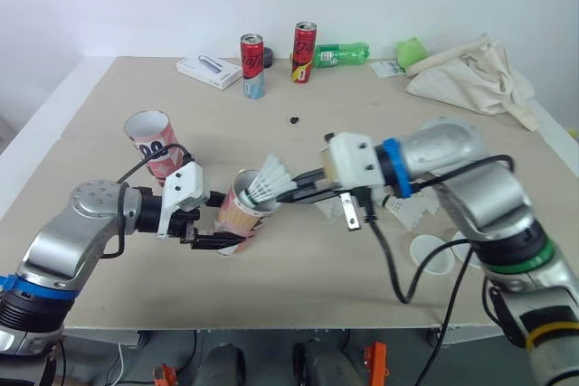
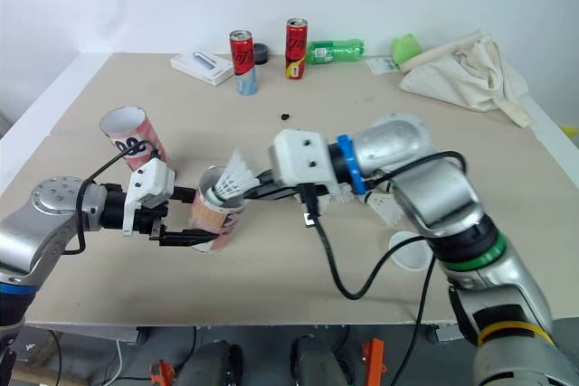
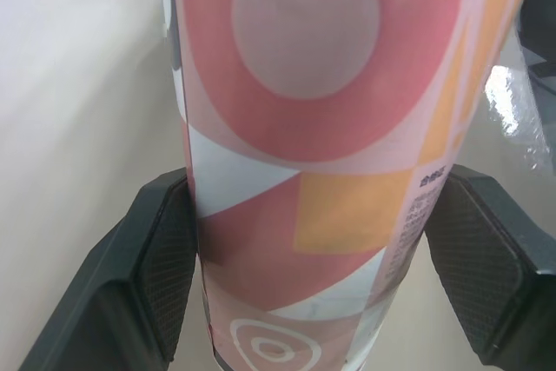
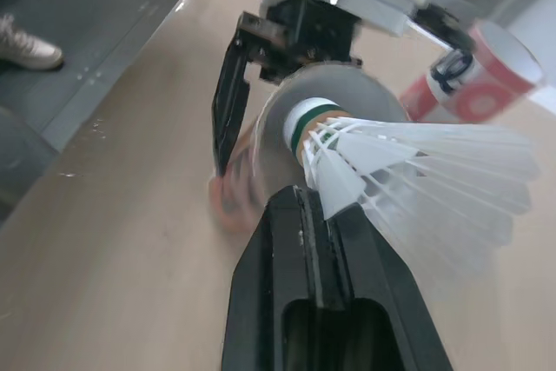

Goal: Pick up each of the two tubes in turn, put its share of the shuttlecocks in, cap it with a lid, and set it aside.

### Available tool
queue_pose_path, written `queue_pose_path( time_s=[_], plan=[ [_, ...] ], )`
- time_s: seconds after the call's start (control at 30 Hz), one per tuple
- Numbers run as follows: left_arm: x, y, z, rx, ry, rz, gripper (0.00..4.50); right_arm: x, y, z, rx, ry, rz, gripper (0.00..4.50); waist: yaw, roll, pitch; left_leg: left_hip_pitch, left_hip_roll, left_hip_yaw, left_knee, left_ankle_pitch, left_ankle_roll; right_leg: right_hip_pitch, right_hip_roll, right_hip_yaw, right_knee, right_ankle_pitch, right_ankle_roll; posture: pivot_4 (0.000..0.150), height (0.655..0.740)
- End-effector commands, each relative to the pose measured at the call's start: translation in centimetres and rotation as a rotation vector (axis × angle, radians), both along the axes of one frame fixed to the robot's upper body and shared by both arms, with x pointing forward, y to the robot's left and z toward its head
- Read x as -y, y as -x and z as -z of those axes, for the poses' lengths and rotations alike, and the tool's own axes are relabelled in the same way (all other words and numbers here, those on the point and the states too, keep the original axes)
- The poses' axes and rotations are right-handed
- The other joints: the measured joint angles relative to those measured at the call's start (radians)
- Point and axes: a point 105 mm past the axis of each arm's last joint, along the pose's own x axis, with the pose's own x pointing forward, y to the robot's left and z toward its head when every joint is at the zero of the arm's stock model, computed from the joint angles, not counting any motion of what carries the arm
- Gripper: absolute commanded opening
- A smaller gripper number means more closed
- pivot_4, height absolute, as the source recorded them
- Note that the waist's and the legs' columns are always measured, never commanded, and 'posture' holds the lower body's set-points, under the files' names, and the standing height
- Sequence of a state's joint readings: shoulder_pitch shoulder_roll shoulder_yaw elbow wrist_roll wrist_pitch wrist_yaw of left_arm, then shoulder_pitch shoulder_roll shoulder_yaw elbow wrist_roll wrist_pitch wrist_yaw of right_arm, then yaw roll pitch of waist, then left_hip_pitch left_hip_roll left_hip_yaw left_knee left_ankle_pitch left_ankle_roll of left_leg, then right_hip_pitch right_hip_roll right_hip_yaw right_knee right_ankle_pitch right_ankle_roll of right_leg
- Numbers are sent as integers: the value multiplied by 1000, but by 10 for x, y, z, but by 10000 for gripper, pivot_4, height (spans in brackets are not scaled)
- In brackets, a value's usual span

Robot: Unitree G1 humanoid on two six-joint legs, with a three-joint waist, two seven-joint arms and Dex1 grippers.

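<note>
My left gripper (image 1: 220, 229) is shut on a pink and orange patterned tube (image 1: 241, 214), holding it tilted just above the table with its open mouth toward the right. Its black pads (image 3: 165, 258) press both sides of the tube (image 3: 321, 128). My right gripper (image 1: 288, 194) is shut on a white shuttlecock (image 1: 269, 179), whose green-banded cork (image 4: 306, 117) sits at the tube's mouth (image 4: 347, 93). A second red and white tube (image 1: 152, 140) stands open behind my left arm. Two clear lids (image 1: 432, 253) and several spare shuttlecocks (image 1: 409, 211) lie under my right arm.
At the back of the table stand two red cans (image 1: 252, 66), a green bottle (image 1: 341, 54) lying down, a white box (image 1: 208, 70), a green object (image 1: 412, 50) and a cream cloth bag (image 1: 475, 74). A small black speck (image 1: 295, 119) lies mid-table. The front edge is close below the tube.
</note>
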State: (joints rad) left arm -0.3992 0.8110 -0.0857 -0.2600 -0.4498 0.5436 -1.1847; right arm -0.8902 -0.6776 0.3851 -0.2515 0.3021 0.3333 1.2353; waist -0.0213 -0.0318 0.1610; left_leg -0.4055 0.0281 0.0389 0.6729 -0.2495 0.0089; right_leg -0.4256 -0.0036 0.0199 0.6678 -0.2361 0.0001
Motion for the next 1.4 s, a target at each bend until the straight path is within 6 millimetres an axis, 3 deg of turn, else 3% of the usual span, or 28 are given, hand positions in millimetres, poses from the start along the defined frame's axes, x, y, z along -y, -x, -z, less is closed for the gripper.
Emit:
queue_pose_path(
  time_s=[0.03,0.17,0.3,0.47,0.6,0.8,1.03,1.4],
  plan=[
    [3,0,-9,31,9,11,35183,0,-9,-5,74,22,15,20073,0,0,0,0,0,0,0,0,0,0,0,0,0,0,0,1500,7400],
    [6,0,-10,31,15,10,35183,9,-7,-11,36,-8,30,40231,0,0,0,1,0,0,0,0,0,0,-1,0,1,0,0,1500,7400],
    [9,1,-10,30,20,11,35183,46,-2,-30,-50,-122,121,40231,6,0,0,0,-1,0,0,0,0,0,-3,0,0,0,0,1500,7400],
    [10,2,-9,24,25,8,35183,81,20,-32,-175,-222,207,40231,7,0,0,-1,-2,-1,0,0,0,1,-5,0,-1,0,0,1500,7400],
    [10,2,-8,19,29,5,35183,111,36,6,-359,-260,425,40231,9,-1,0,-1,-1,-3,-1,0,0,1,-4,-2,-1,0,0,1500,7400],
    [8,3,-6,11,30,5,35183,113,29,78,-493,-282,696,40231,-2,0,0,2,1,-1,0,1,0,2,-1,1,-1,-2,5,1500,7400],
    [7,3,-4,11,30,4,35183,91,7,93,-526,-371,735,40231,-1,0,0,4,1,0,-1,8,0,2,3,1,0,4,6,1500,7400],
    [5,3,-5,20,35,-22,35183,85,-21,100,-511,-350,741,40231,0,0,0,1,-1,0,-2,8,0,1,1,1,-1,3,6,1500,7400]
  ],
)
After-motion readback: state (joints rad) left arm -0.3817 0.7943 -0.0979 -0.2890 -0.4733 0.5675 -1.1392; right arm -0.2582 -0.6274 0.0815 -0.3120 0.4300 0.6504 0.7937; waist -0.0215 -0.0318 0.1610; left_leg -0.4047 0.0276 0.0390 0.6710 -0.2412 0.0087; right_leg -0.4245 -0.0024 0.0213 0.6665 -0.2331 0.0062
